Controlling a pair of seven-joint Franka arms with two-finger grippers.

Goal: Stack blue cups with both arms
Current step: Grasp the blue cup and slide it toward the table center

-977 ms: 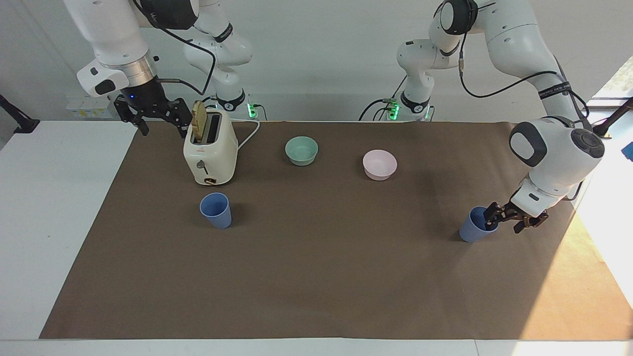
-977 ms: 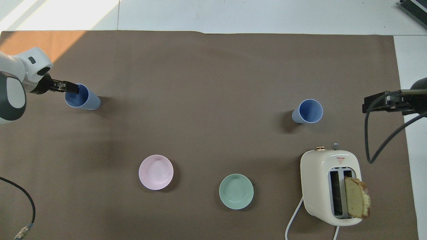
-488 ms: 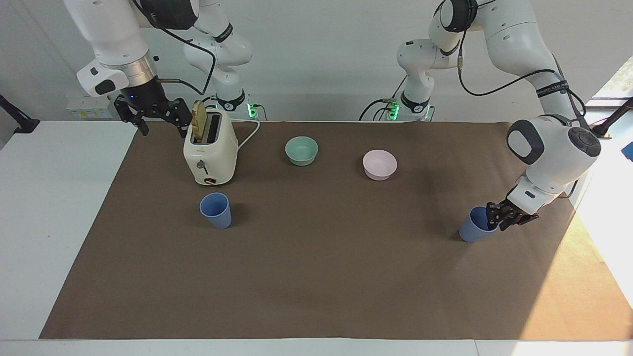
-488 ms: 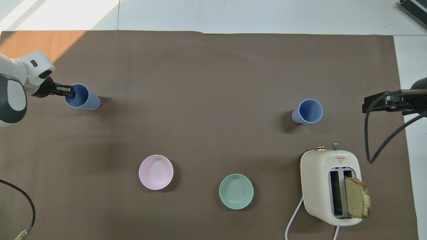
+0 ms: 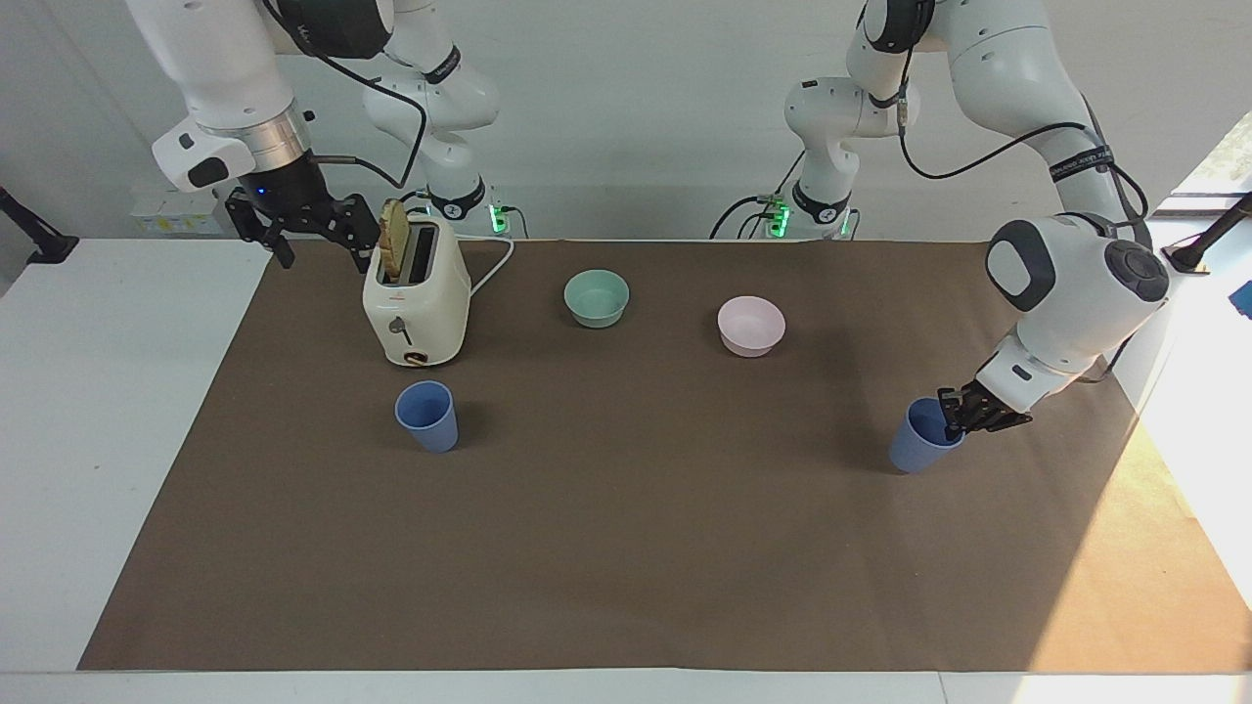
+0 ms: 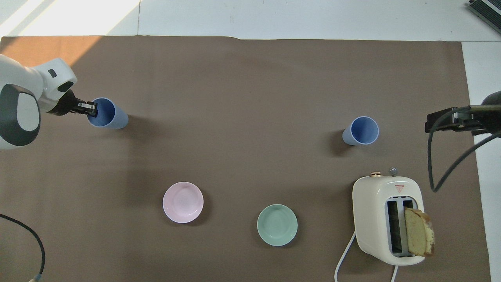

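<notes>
Two matte periwinkle-blue cups, tapered and handleless, are standing well apart on a tabletop point(image 5: 606, 548) that is lying under a smooth brown paper sheet. The first blue cup point(image 5: 916, 448) point(image 6: 107, 113) is sitting toward the left arm's end of the tabletop, tilting slightly with its mouth leaning toward the left gripper. The left gripper point(image 5: 954, 420) point(image 6: 91, 109), black and two-fingered on a rounded white wrist with dark grey caps, is pinching this cup's rim, its narrowly set fingers closing on the wall with one inside the mouth and one outside. The second blue cup point(image 5: 427, 416) point(image 6: 361, 131) is standing upright toward the right arm's end, farther from the robots than the toaster and just beside it, with nothing touching it. The right gripper point(image 5: 305, 227) point(image 6: 450, 122) is hanging in the air beside the toaster's top, fingers spreading wide and holding nothing; that arm is waiting. The toaster point(image 5: 418, 293) point(image 6: 387, 219), glossy cream with rounded corners and two slots, is carrying one upright slice of toast point(image 5: 394, 239) point(image 6: 419, 232) with a porous golden crumb. A shallow round teal bowl point(image 5: 597, 297) point(image 6: 277, 225) and a like-shaped pale pink bowl point(image 5: 751, 326) point(image 6: 183, 202) are resting side by side between the two cups, nearer to the robots than either.
</notes>
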